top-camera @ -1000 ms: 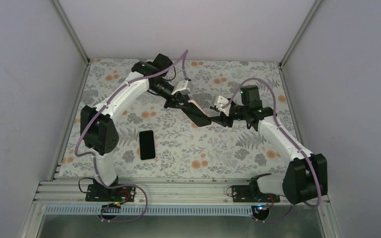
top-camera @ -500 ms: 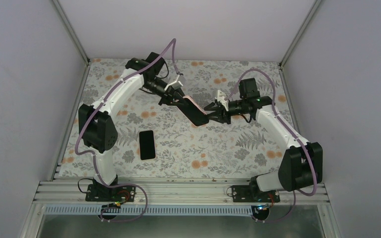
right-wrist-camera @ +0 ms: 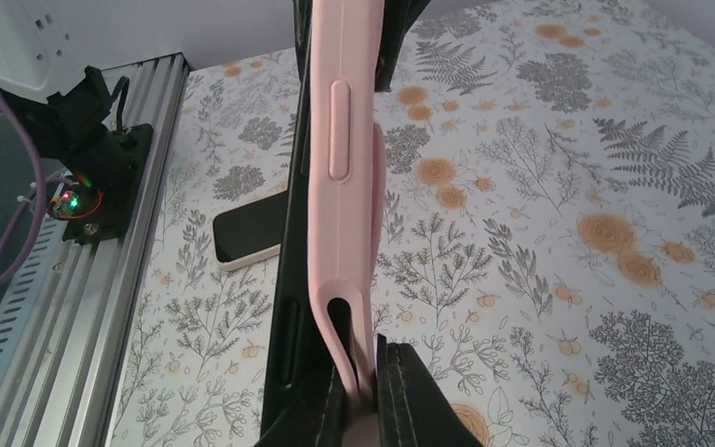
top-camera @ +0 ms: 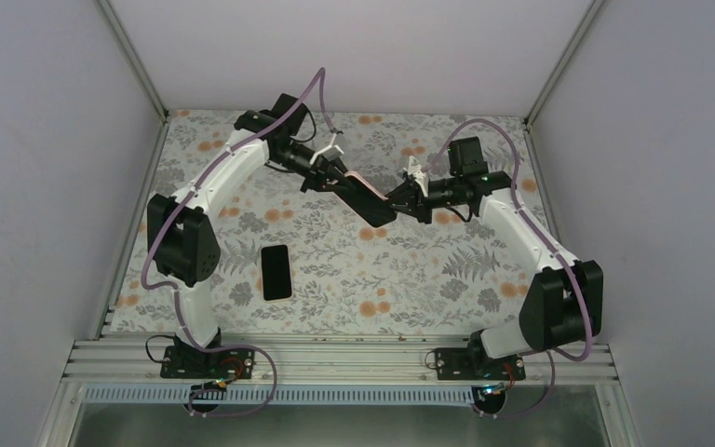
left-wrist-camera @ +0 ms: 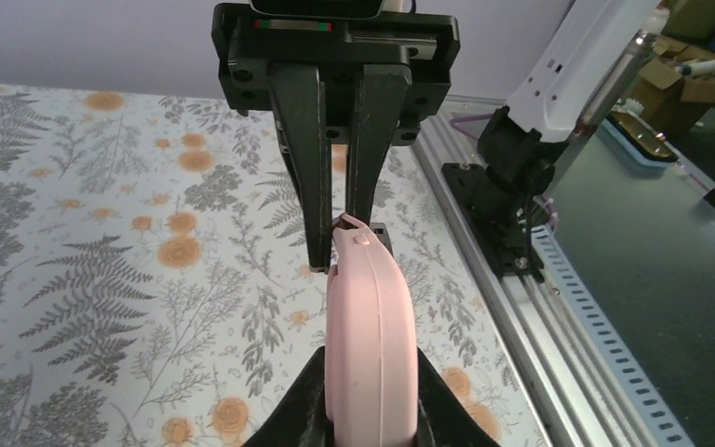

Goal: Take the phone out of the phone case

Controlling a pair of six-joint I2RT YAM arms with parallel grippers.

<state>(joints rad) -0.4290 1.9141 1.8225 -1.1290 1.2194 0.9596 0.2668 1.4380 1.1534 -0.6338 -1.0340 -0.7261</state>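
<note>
Phone case (top-camera: 365,197), pink with a dark face: held clear of the table (top-camera: 447,279) at the upper centre of the overhead frame. It bridges the two arms, one end in each gripper. This reads as a deliberate two-point hold, so that one end stays anchored while the other is flexed or peeled.

Left gripper (top-camera: 335,182): pinching the upper-left end of the case. In its own wrist view the pink edge (left-wrist-camera: 370,354) rises from between its fingers at bottom centre. Judged the anchoring side.

Right gripper (top-camera: 398,198): fingers pressed together on the lower-right end. The left wrist view shows it at upper centre (left-wrist-camera: 343,219), straddling the far corner of the case. Its own view shows the pink edge (right-wrist-camera: 340,168) clamped at bottom centre (right-wrist-camera: 372,391). Judged the working side, placed at a corner because a case lip gives way there first.

Phone (top-camera: 276,271): black slab lying flat on the table, left of centre, well apart from both grippers. It also shows left of the case in the right wrist view (right-wrist-camera: 249,236). It may be the handset already removed, but a dark layer runs along the case, and the views do not settle whether a phone still sits inside
</note>
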